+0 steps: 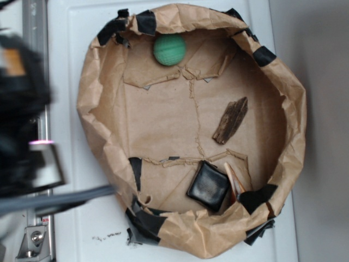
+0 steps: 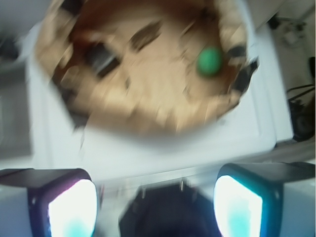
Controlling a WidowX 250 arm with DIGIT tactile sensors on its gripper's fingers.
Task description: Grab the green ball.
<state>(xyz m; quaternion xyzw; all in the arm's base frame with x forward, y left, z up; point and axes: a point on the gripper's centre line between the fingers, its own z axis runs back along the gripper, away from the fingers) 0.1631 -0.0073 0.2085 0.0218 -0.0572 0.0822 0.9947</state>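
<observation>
The green ball [image 1: 169, 49] is a small matte mint-green ball lying on the brown paper floor at the far rim of a crumpled paper basin [image 1: 98, 131]. The blurred wrist view shows the green ball [image 2: 209, 60] at the upper right, inside the basin. My gripper [image 2: 155, 197] is open, its two bright pads wide apart with nothing between them. It hovers outside the basin, well short of the ball. My arm [image 1: 22, 114] is a dark motion-blurred mass at the left edge of the exterior view.
Inside the basin lie a brown piece of bark [image 1: 230, 120] and a black square pad [image 1: 208, 185]. Black tape patches [image 1: 146, 22] dot the raised paper rim. The basin rests on a white board [image 1: 71, 38]. A metal rail [image 1: 36, 27] runs along the left.
</observation>
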